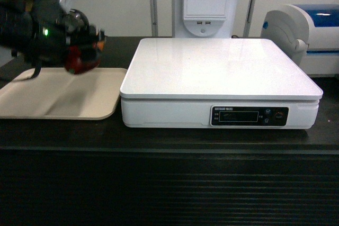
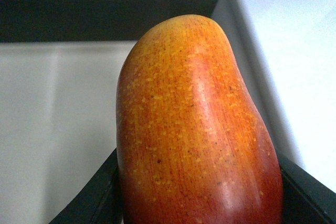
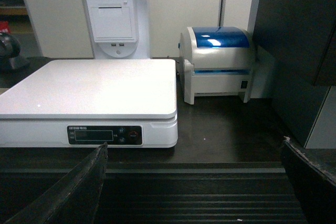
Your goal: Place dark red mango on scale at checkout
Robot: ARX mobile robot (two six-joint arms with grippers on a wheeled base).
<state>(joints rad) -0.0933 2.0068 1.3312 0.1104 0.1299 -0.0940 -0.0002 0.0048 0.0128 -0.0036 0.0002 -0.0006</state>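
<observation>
Item, nearest my lens: dark red mango (image 2: 194,129), pinched in my left gripper (image 1: 79,51) above the beige tray (image 1: 58,99) at the checkout's (image 1: 169,183) left edge. Scale (image 1: 220,72) beside. Right gripper (image 3: 194,182) fingers spread.

The scale (image 1: 222,72) platform lies bare — a printer (image 1: 312,35) and, seemingly, a receipt stand (image 1: 206,3) crowd its back edge.

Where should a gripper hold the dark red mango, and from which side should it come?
Across its narrow middle, a finger on each flat flank, as the left gripper holds the dark red mango now. The fruit is long and oval; its rounded ends would probably slip. Come from above, at a slant.
</observation>
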